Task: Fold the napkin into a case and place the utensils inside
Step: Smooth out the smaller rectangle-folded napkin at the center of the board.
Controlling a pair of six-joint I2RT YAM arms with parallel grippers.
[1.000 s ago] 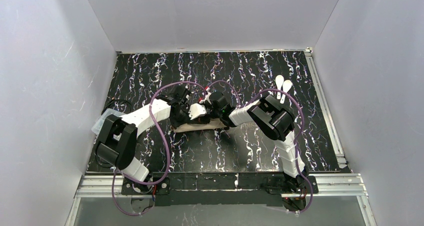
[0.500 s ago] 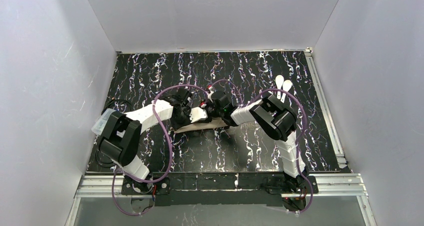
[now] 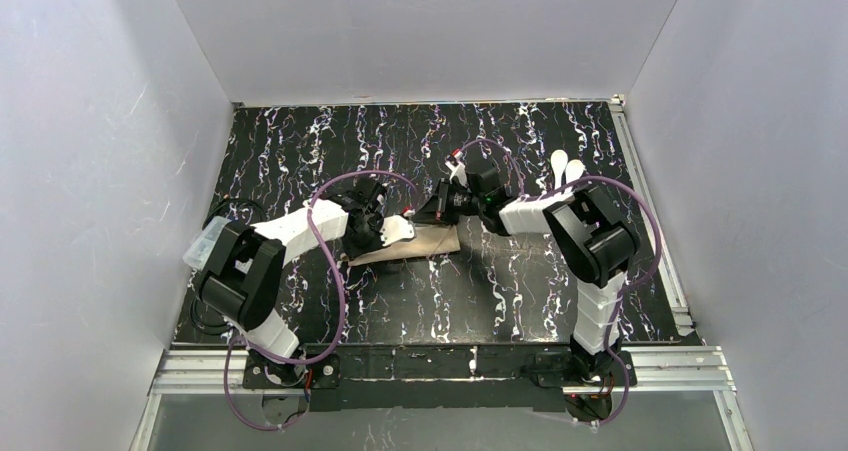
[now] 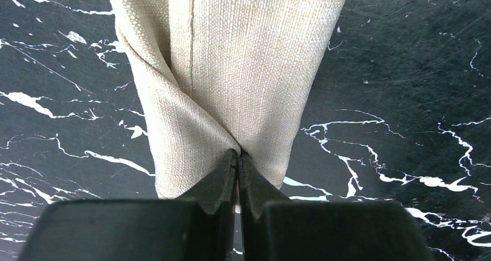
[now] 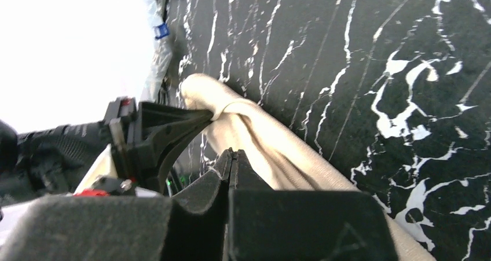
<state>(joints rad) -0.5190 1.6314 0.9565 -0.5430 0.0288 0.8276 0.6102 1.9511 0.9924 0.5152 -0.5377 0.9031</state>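
Black tabletop [image 4: 405, 70]: left tool [image 4: 237, 157] pinches the napkin [image 4: 243, 58], right tool [image 5: 231, 157] shut and empty above it; a hard pull could unfold it.

The right arm swings its elbow out toward the right edge of the tabletop. The right end effector [image 3: 427, 215] pulls back a little toward the far edge. More of the napkin [image 3: 430, 242] shows now, long and flat.

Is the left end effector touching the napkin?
Touching. The left wrist view shows the left end effector shut on a pinched fold of the napkin, with the cloth gathered right at its tips.
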